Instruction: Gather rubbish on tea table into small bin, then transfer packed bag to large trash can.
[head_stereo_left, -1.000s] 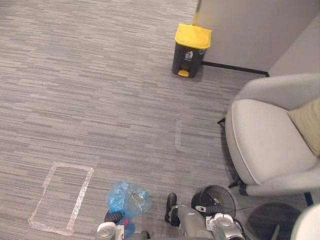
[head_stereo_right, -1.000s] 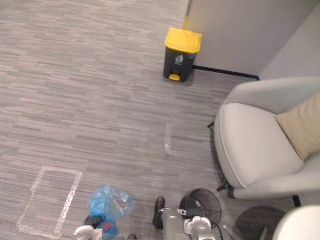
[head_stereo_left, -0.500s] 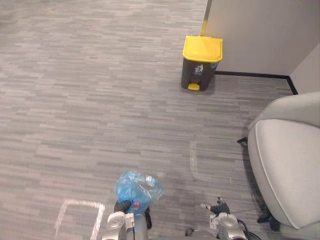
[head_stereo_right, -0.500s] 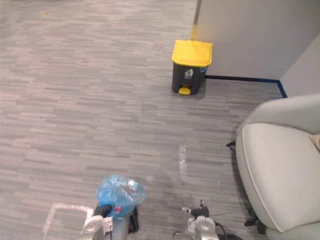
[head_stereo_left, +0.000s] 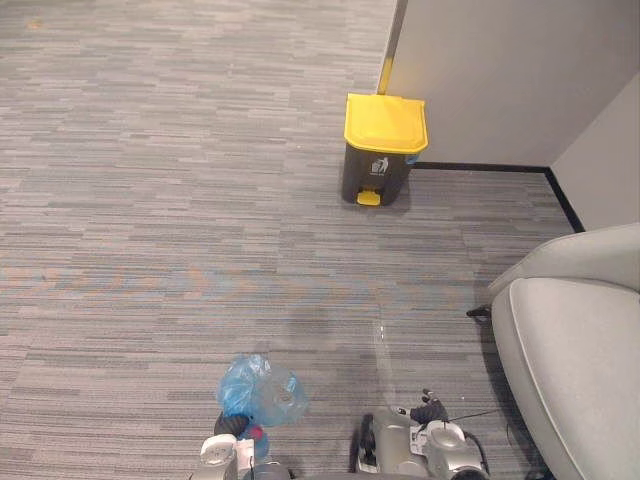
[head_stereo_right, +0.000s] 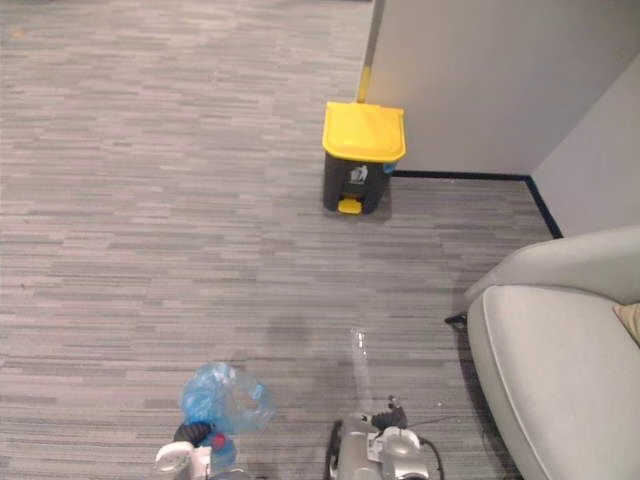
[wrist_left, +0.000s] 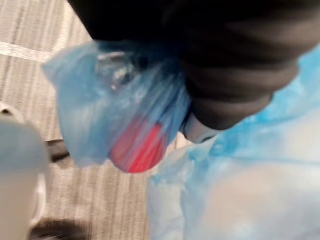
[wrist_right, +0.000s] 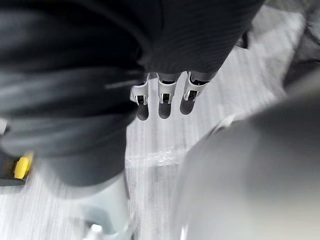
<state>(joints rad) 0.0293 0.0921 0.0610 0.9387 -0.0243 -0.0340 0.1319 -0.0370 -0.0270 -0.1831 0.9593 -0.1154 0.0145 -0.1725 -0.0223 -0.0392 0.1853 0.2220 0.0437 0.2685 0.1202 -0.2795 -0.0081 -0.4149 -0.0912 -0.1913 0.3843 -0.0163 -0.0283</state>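
Down at the near edge of the carpet, the blue plastic bag hangs bunched up from the left hand, clear of the floor. Left wrist view: crumpled blue film shows on either side of the dark ribbed cover, w/ a red item showing through the plastic. Bag covers the fingers there, so can't tell how tightly the hand is closed on it. The right hand is low on the robot's right side, near the bag but apart from it; fingers hang roughly straight & relaxed, toward the carpet, nothing in them. Short pale tape strip on the carpet btwn the two hands & a bit further out. The trash can is well ahead, far from the bag: dark body, yellow lid shut, small yellow pedal at the foot of its front. It stands just in front of a grey wall, at the wall's corner. Grey armchair on the robot's right, near the right hand, well apart from the trash can.
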